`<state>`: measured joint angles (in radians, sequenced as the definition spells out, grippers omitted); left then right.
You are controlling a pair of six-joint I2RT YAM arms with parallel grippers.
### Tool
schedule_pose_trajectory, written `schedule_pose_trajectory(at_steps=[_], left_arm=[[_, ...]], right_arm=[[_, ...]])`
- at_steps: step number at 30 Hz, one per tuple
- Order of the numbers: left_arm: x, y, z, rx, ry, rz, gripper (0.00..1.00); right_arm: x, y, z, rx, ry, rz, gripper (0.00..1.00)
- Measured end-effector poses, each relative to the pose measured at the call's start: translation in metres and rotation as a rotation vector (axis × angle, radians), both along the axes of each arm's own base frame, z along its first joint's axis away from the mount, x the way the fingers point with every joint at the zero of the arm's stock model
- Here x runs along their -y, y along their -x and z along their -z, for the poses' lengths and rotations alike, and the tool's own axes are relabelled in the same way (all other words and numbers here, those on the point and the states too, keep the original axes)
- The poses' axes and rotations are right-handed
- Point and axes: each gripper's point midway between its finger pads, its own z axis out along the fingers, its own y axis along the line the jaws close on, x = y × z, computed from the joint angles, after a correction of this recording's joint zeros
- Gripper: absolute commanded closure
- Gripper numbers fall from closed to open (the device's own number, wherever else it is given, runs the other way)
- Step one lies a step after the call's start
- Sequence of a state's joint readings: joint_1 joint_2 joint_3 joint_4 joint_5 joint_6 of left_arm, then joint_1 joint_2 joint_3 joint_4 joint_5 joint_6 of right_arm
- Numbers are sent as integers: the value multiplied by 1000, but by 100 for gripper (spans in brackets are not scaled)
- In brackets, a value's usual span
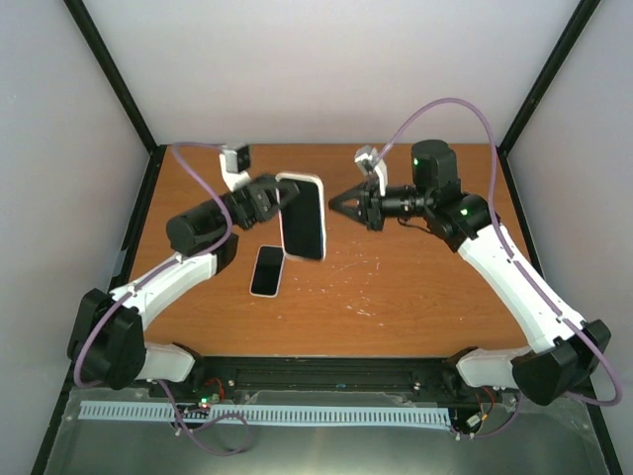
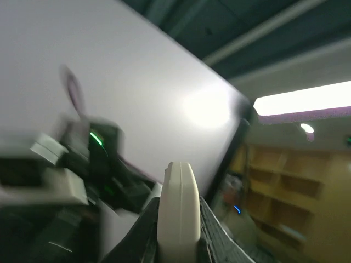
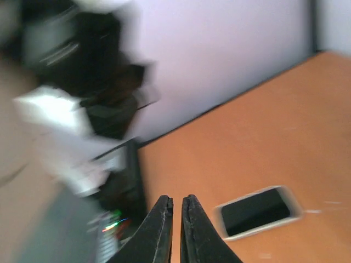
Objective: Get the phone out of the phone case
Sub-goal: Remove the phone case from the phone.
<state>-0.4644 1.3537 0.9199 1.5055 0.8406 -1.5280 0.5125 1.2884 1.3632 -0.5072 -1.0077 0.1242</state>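
My left gripper [image 1: 282, 195] is shut on the left edge of a white phone case [image 1: 303, 216] with a dark inner face, held raised over the middle of the table. In the left wrist view the case [image 2: 176, 208] shows edge-on, pinched between the black fingers [image 2: 215, 235]. The phone [image 1: 267, 270], black screen with a white border, lies flat on the wooden table [image 1: 415, 287] just below the case, apart from it. It also shows in the right wrist view as the phone [image 3: 258, 211]. My right gripper [image 1: 334, 203] hovers right of the case, shut and empty; its fingertips [image 3: 166, 204] almost touch.
Black frame posts [image 1: 114, 79] and pale walls enclose the table on the left, back and right. The right arm [image 2: 98, 153] appears blurred in the left wrist view. A ribbed white strip [image 1: 267, 414] runs along the near edge between the arm bases.
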Motion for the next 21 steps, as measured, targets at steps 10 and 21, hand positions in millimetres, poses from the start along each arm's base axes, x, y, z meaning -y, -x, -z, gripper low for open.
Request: schedule_pose_trajectory(at_steps=[10,21], left_arm=[[25,59,21,51,-153,182,100],[15,22,18,-66,-196,-110,100]], right_arm=[[29,-91,20,134,144,420,89],[49,18,-17,369,50,160,44]])
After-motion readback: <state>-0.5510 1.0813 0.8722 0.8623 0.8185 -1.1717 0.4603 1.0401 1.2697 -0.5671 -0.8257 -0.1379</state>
